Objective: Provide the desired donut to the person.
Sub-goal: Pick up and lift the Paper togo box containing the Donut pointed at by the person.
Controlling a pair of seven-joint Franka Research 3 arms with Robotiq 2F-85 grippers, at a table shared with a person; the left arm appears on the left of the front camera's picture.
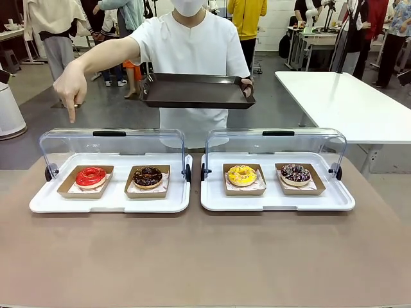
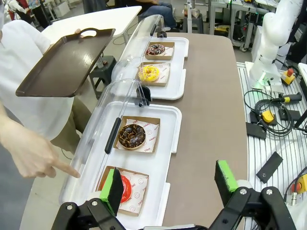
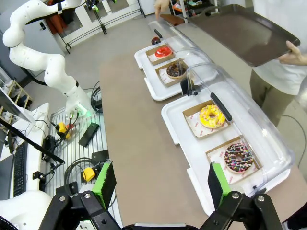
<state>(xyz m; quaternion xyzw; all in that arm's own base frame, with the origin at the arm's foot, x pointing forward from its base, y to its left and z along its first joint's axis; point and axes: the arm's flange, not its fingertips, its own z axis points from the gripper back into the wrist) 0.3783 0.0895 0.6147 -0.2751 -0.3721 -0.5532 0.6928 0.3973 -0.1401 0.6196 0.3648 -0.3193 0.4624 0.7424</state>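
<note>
Red donut (image 2: 127,189) lies ahead of wide-spread L claw (image 2: 169,178), off-centre; person's hand (image 2: 29,154) pts at it.

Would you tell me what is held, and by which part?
The left gripper and right gripper hold nothing; the person's hand grips the dark tray by one end.

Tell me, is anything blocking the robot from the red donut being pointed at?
Nothing visible blocks the left gripper, jaws open: the clear lid is flipped back to the far side, leaving the red donut uncovered. That raised lid does stand between the donut and the dark tray beyond.
</note>
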